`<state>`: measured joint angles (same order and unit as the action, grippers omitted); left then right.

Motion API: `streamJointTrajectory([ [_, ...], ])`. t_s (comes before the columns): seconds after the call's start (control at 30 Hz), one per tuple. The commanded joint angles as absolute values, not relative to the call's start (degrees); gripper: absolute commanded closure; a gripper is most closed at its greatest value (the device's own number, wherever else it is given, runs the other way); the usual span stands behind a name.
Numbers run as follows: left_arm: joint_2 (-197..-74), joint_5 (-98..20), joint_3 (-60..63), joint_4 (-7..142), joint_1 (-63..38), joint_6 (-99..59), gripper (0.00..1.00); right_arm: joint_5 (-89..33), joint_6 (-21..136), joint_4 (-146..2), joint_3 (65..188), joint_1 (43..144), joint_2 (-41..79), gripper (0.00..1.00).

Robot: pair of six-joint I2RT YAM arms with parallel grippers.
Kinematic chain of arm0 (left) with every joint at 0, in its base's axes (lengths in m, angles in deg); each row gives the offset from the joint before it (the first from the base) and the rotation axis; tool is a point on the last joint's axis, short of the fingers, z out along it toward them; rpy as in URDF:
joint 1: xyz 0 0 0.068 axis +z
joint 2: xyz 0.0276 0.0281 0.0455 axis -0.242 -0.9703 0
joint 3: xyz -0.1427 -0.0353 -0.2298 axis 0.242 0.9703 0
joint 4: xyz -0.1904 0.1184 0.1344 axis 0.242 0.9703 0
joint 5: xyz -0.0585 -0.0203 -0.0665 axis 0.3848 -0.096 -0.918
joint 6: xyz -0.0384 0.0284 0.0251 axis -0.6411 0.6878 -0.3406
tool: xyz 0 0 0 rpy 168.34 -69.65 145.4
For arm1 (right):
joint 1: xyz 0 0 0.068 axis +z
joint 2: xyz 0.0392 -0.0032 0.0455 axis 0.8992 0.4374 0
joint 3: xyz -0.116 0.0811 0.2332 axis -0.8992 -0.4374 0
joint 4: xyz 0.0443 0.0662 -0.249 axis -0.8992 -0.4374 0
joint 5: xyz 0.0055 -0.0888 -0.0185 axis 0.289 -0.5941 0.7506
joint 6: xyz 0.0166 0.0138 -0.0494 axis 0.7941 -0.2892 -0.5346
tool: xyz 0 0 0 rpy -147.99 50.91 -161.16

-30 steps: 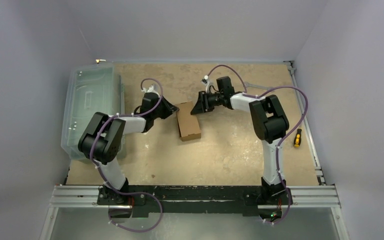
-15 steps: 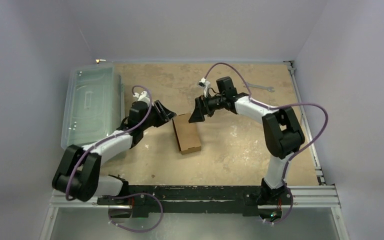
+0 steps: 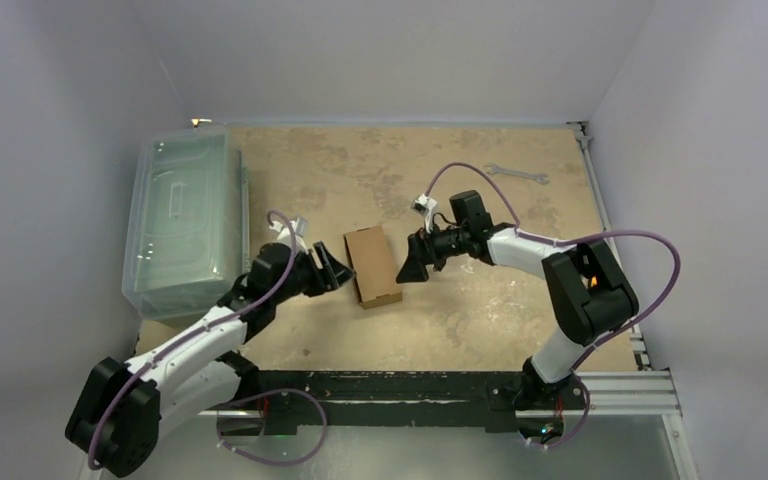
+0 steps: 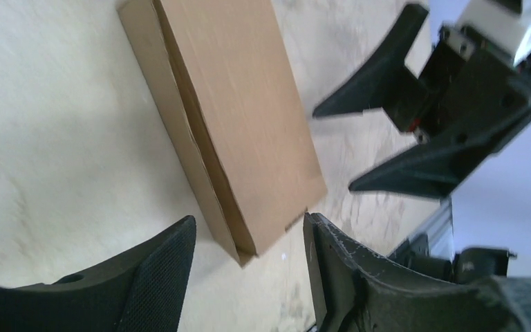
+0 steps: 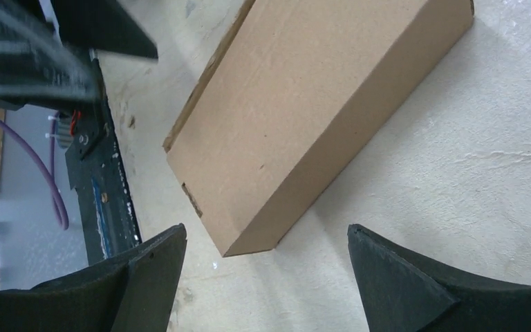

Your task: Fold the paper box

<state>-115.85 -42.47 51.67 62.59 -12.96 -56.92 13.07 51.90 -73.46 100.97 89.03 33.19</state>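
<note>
Both grippers have let go and backed off toward the near edge, and the plain brown cardboard box (image 3: 373, 266) has slid a little nearer too. It now lies flat on the sandy, worn table top (image 3: 480, 320), about in the middle, between the two arms. It is a long, low block with sharp corners and smooth, dull sides, and it is still open along one long side. I think the folding is almost done. One thin dark slit runs along its long side where the lid stands off the wall, so that edge may need one more push. The left gripper (image 4: 249, 220) is open, its black fingers spread around one corner of the box with gaps showing. One finger has a rough, dotted pad. The right gripper (image 5: 266, 229) is open wider, its pointed black wedges standing well clear of the other corner. Off to the left sits a big clear plastic bin (image 3: 182, 225). A small silver wrench (image 3: 516, 173) lies far back.
</note>
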Motion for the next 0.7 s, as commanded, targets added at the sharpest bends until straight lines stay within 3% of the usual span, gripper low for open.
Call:
streamJointTrajectory([
  [0.0,-115.10,-40.48,55.59,58.57,-18.59,-62.60,0.41,13.86,55.48,-65.68,100.24,88.93,33.87,0.12],
  [0.5,-124.42,-40.80,59.45,44.25,-22.98,-68.35,0.42,12.42,57.75,-65.87,101.43,90.70,39.07,0.21],
  [0.6,-127.72,-40.57,59.02,41.94,-23.59,-69.15,0.51,12.09,57.44,-66.68,101.98,91.56,39.59,0.33],
  [0.67,-130.52,-40.52,58.29,40.58,-23.89,-69.41,0.62,12.02,56.97,-67.32,102.41,92.33,39.77,0.41],
])
